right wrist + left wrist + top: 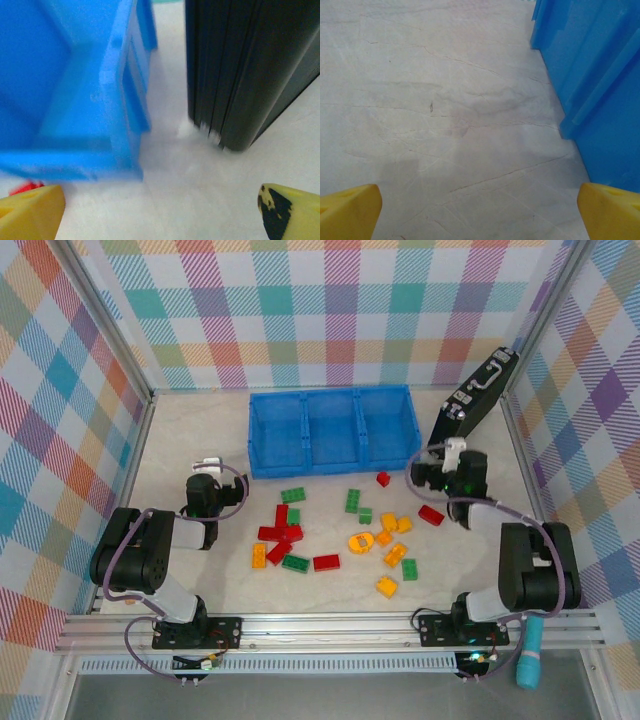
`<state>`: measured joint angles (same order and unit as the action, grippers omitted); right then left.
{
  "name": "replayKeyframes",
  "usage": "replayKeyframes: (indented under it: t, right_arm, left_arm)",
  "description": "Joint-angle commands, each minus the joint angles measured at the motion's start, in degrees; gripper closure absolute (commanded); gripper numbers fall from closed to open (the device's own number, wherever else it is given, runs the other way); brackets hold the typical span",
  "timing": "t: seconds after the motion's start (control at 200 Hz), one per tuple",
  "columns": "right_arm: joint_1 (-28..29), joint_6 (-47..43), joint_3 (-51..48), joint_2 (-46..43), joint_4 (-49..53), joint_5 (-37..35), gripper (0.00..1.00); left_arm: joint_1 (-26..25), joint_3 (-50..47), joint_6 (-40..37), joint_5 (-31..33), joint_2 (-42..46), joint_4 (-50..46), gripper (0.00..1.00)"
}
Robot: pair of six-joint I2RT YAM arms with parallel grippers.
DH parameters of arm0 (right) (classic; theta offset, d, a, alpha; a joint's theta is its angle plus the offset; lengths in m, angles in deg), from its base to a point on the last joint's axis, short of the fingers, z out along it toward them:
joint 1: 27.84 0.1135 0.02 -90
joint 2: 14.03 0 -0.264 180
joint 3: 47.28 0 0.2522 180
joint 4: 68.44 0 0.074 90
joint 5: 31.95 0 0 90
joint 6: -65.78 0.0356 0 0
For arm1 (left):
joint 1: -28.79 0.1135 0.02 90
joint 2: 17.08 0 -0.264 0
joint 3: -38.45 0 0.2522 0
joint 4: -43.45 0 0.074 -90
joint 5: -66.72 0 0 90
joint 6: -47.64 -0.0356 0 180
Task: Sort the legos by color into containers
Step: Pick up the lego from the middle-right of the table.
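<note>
Overhead, the bricks [326, 562] were seen scattered over the table [180, 440] in the lower middle of the frame. Red, green and orange pieces were mixed together, and all lay below the blue bin [330, 392] and outside its three compartments.

The left gripper [207, 464] was placed at the left of the frame, near the bin's left end and apart from it. In the left wrist view its yellow fingertips [350, 210] were spread wide to the two bottom corners. Bare table was seen between them, and the bin's wall stood along the right edge.

The right gripper [450, 450] was found just right of the bin's right end, below the black case [475, 400] tilted at the upper right. In the right wrist view its jaws were likewise held wide apart over bare table. The bin's corner was at upper left, the case at upper right, and a sliver of a red brick [25, 187] at the lower left edge.
</note>
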<state>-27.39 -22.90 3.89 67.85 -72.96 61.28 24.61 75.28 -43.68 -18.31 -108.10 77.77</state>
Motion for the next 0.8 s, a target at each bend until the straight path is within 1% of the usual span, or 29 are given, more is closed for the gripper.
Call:
replayKeyframes:
  t: [0.0, 0.08, 0.135, 0.16, 0.205, 0.225, 0.28, 0.355, 0.43, 0.48, 0.54, 0.625, 0.795]
  right_arm:
    - [-0.1, 7.1, 7.3, -3.3, 24.0, -4.5, 0.01]
    - [0.0, 13.4, 7.1, -6.6, 29.9, -4.9, 0.01]
    - [0.0, 20.5, 6.2, -9.3, 33.9, -7.1, 0.00]
    - [0.0, 23.8, 5.7, -10.3, 35.9, -8.1, 0.02]
    - [0.0, 29.5, 5.4, -11.7, 40.2, -9.3, 0.04]
    - [-0.1, 31.4, 5.0, -12.1, 41.3, -9.1, 0.04]
    - [-0.1, 36.1, 3.4, -13.8, 42.4, -6.8, 0.05]
    - [0.0, 40.3, 1.5, -15.4, 42.6, -3.8, 0.06]
    - [-0.1, 42.0, 0.7, -15.9, 43.4, -3.2, 0.06]
    - [-0.1, 42.1, 0.2, -15.9, 43.8, -3.4, 0.06]
    - [0.0, 41.8, -0.1, -15.5, 43.9, -3.6, 0.06]
    - [0.0, 41.2, -0.4, -14.5, 43.6, -3.3, 0.06]
    - [0.0, 40.5, -0.9, -11.1, 40.7, -1.3, 0.06]
  left_arm:
    - [0.6, 1.1, -0.7, -1.1, 0.3, 0.3, 0.00]
    - [0.6, 1.2, -0.7, -1.1, 0.3, 0.3, 0.00]
    - [0.6, 1.1, -0.6, -1.2, 0.3, 0.3, 0.00]
    - [0.6, 1.0, -0.7, -1.3, 0.4, 0.4, 0.00]
    - [1.2, 1.2, -0.7, -3.6, 0.6, 0.0, 0.00]
    - [1.3, 1.9, -0.9, -4.4, 1.1, -1.6, 0.00]
    - [1.4, 4.0, -0.7, -3.9, 2.9, -6.8, 0.00]
    - [1.3, 10.8, -1.4, -5.2, 6.8, -21.4, 0.00]
    - [0.5, 18.3, -1.4, -4.3, 8.6, -33.6, 0.00]
    - [-0.5, 23.0, -0.5, -2.1, 9.1, -39.5, 0.00]
    - [-1.9, 27.9, -1.0, -1.4, 9.5, -45.8, 0.00]
    - [-4.1, 32.9, -2.1, -0.2, 10.5, -51.8, 0.00]
    - [-9.2, 40.5, -4.3, 0.2, 13.2, -60.9, 0.00]
